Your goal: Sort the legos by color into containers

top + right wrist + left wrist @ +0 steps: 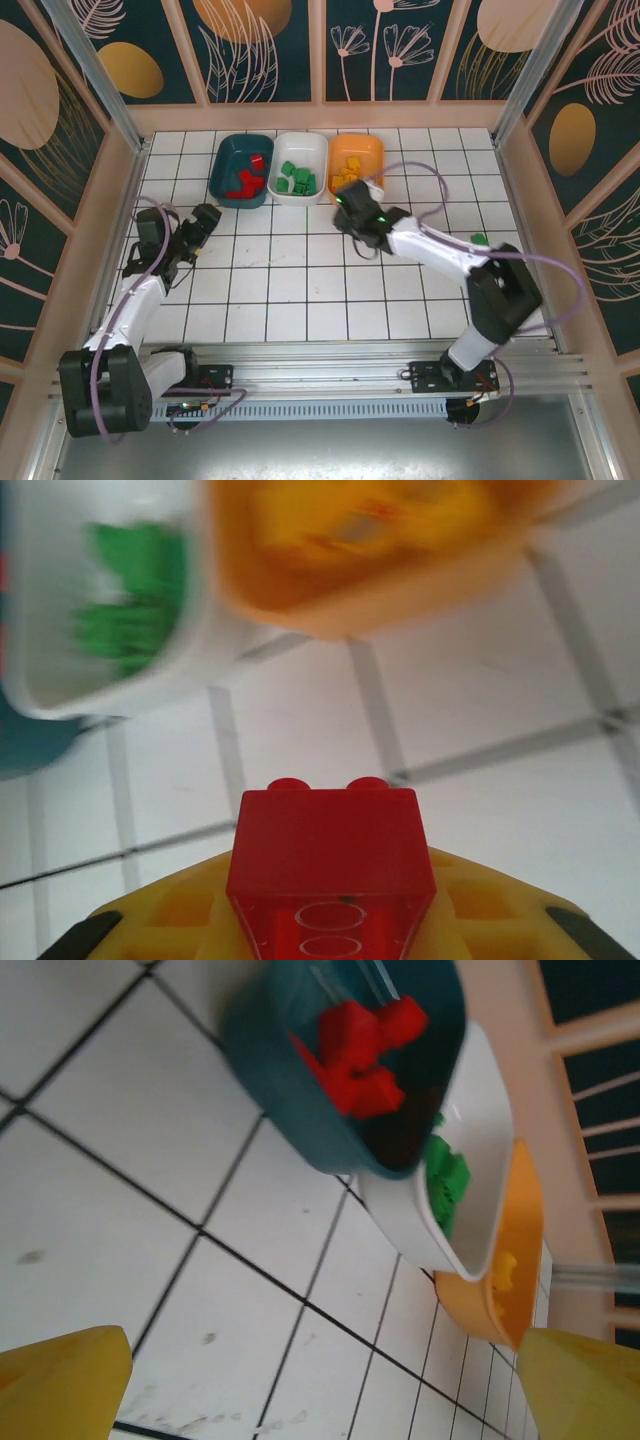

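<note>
Right gripper: clamped on a red brick, studs pointing away from the wrist; hovering over the table just at 6 o'clock of the orange tub.
Grip: taken across the brick's sides, probably so as to leave the underside free for a clean drop.
Target for the red brick: teal tub, at about 10 o'clock from the right gripper, beyond the white tub; already holding the other red pieces, hence the likely drop spot.
Tubs: lined up side by side at the table's 12 o'clock edge, teal, white, orange, one colour in each.
Left gripper: fingers spread apart, nothing between them; moving at 7 o'clock of the teal tub, seemingly to stay clear of the carrying arm.
Stray green brick: lying on the table at 3 o'clock, near the right forearm; bound for the white tub with the green pieces.
Progress: judged nearly done.
Risk: slipping over the white or orange tub on the way across.
</note>
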You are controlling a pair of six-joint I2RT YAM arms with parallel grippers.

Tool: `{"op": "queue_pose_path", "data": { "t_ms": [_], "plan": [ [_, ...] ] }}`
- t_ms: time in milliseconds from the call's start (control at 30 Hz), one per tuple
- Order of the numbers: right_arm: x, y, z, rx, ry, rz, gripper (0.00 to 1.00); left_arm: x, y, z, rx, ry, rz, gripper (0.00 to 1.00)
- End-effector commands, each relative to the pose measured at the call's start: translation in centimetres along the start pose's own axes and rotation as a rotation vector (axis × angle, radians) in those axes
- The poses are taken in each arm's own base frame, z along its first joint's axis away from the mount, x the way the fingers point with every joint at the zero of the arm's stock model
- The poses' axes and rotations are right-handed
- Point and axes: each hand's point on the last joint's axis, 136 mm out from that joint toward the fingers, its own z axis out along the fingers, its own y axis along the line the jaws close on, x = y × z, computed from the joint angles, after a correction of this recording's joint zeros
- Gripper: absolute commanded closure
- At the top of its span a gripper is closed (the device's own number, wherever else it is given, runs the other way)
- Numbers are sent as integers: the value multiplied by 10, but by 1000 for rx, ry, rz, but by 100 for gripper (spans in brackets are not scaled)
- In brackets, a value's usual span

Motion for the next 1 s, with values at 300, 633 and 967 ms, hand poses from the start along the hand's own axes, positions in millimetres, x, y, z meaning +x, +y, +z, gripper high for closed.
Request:
{"op": "queue_pose_path", "data": {
  "t_ms": [300, 633, 967],
  "plan": [
    [11, 205, 79, -444, 25, -383, 72, 42, 27, -16, 42, 134, -77, 2],
    [12, 245, 127, -484, 81, -413, 45, 37, 2, -24, 118, 138, -23, 2],
    [-38, 255, 67, -474, -46, -449, 32, 28, -25, -32, 204, 125, 27, 1]
  ]
}}
